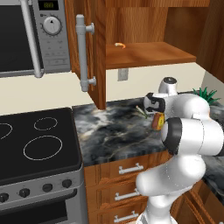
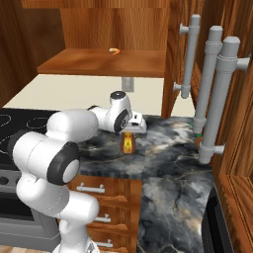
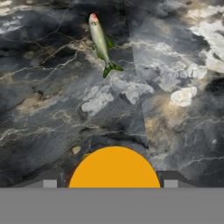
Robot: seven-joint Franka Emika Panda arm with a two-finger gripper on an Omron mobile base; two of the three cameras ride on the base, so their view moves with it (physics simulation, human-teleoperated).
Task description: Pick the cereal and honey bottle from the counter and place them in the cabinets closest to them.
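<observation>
Orange-yellow was the cap of the honey bottle [image 3: 114, 168], seen directly under my hand [image 3: 114, 183] in the hand view, with a finger tip [image 3: 50, 183] showing on either side of it. My hand pointed straight down at the marbled worktop [image 3: 52, 87]. In the right base view the honey bottle [image 2: 128, 142] stood upright on the worktop [image 2: 168, 148] just below my hand [image 2: 129, 132], its upper part between the fingers. My fingers were spread to either side of the cap; I could not tell whether the pads touched the bottle.

I judged the step in hand to be the grasp of the honey bottle. The cereal was not yet handled, as far as these views told.

Ahead of my hand on the worktop lay a small green-and-pale fish-shaped item [image 3: 101, 43], well apart from the bottle.

Above and beyond my hand hung the open cabinet [image 2: 106, 62], its shelf [image 1: 148, 54] bare but for a small orange thing [image 2: 114, 50] at the back.

The next move called for pressing the fingers evenly onto the bottle, lifting straight up, then carrying it up and forward onto that shelf, clear of the shelf's front edge.
</observation>
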